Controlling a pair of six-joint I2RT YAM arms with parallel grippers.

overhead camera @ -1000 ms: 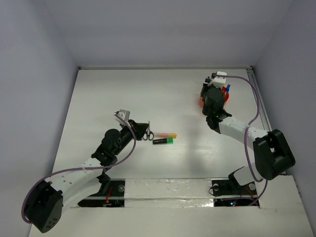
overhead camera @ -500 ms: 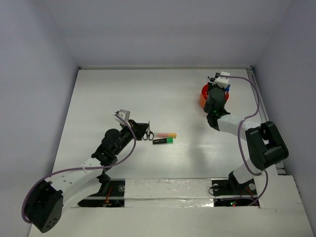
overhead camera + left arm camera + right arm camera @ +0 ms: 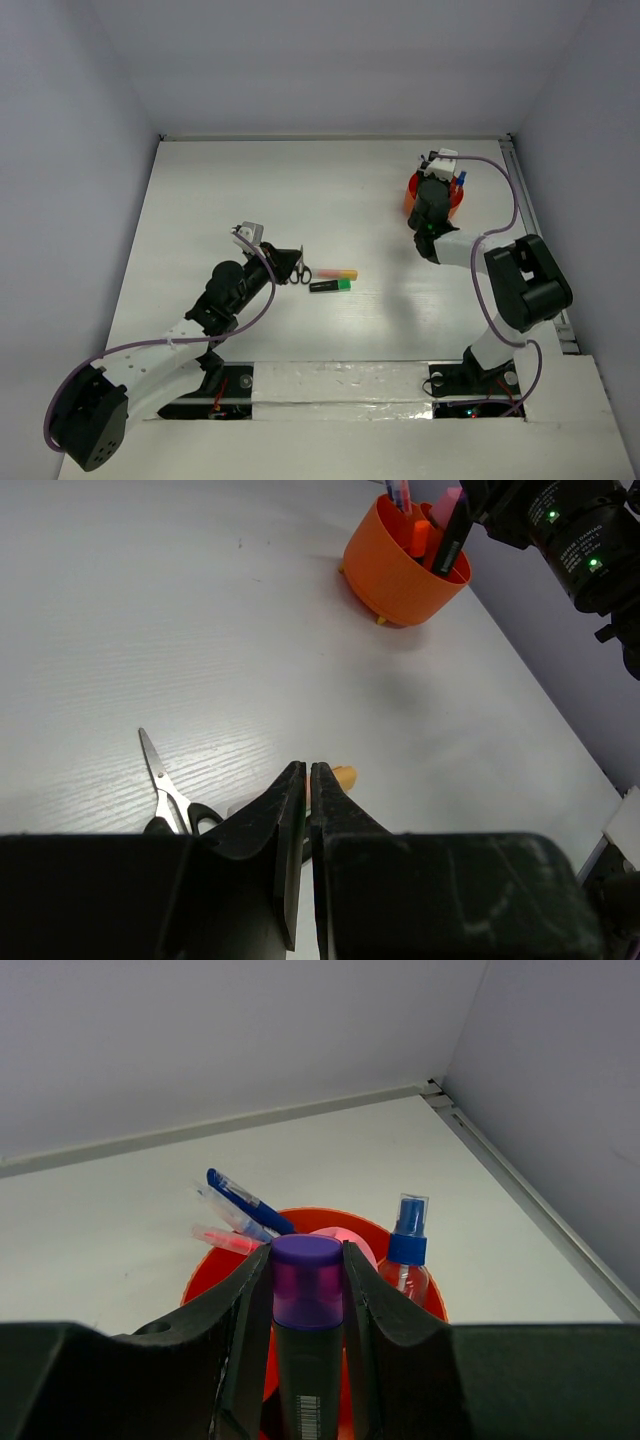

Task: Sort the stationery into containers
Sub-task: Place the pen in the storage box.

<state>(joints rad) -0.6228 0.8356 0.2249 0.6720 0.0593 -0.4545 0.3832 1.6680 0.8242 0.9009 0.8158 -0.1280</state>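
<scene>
My right gripper (image 3: 307,1256) is shut on a black highlighter with a purple cap (image 3: 306,1290), held upright just over the orange cup (image 3: 205,1278). The cup (image 3: 411,190) holds blue pens (image 3: 240,1200), a pink-capped piece (image 3: 222,1239) and a small blue-topped spray bottle (image 3: 408,1250); it also shows in the left wrist view (image 3: 400,572). My left gripper (image 3: 307,770) is shut and empty, well above the table beside black-handled scissors (image 3: 165,790). The scissors (image 3: 299,270), a yellow-pink highlighter (image 3: 338,274) and a green one (image 3: 330,286) lie mid-table.
White walls enclose the table on three sides; the right wall and a metal rail (image 3: 528,215) run close to the cup. The right arm (image 3: 470,255) arches over the table's right part.
The right gripper with the purple highlighter has shifted slightly and come lower over the cup. The left arm has not moved.
</scene>
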